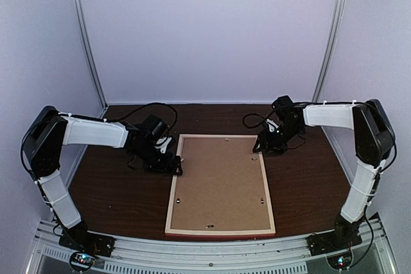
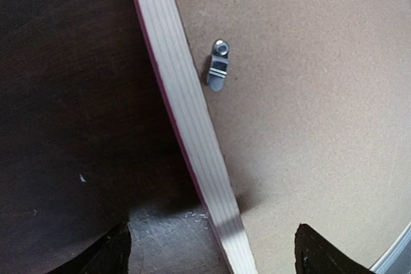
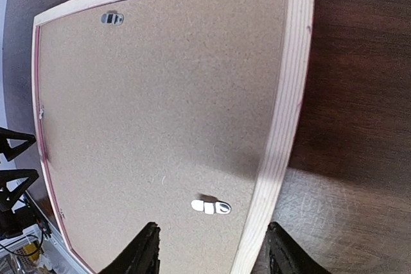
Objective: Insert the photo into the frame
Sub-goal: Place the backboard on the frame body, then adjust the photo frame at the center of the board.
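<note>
Pale wood, likely stiff and light, the frame (image 1: 171,197) lay face down mid-picture on the surface (image 1: 122,190), best gripped by its edges. Left hand (image 2: 212,251) and right hand (image 3: 215,251) stood spread astride them, pinching nothing. The photo was unseen.

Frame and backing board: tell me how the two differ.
The frame is a narrow pale-wood rim with a pink-red outer edge; the backing board is a broad plain brown panel. The frame surrounds; the backing board fills its opening. Small metal clips sit on the backing board, none on the frame. Both are rectangular and lie flat on the dark table.
</note>
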`<state>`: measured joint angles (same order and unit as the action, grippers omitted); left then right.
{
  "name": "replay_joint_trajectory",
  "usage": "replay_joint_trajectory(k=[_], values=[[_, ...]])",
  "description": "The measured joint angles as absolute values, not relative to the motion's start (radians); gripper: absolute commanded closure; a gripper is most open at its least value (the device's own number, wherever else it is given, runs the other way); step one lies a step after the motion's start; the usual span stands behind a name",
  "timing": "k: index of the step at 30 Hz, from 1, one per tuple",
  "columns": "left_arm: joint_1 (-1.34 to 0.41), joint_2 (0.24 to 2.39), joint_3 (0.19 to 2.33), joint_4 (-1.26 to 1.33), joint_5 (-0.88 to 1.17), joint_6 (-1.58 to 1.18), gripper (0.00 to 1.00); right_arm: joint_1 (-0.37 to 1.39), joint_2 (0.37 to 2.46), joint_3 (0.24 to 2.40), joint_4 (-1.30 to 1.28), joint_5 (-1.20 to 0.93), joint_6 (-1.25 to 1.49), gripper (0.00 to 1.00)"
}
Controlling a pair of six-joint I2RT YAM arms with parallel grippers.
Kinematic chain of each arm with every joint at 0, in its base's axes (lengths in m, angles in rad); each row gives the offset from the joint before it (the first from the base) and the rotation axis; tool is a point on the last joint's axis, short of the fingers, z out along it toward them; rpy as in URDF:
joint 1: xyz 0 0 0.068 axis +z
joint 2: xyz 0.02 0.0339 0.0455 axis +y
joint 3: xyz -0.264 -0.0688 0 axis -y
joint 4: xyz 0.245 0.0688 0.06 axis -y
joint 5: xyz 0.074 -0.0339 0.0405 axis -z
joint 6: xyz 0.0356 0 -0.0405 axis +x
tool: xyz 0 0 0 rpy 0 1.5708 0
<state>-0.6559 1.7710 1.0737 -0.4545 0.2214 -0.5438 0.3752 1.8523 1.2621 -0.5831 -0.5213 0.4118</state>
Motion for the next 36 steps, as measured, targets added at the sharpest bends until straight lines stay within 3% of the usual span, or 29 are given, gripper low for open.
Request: replay_joint_trajectory(k=[20,36], values=[[-0.656,1.742,1.073,-0.472,0.206,-0.529,0.1,0.411,1.795,1.197,-0.607,-0.402,0.364,0.56],[-0.656,1.74,1.073,-0.472,0.206,-0.529,0.1,0.42,1.789,1.119,-0.614,-0.343,0.338,0.58]])
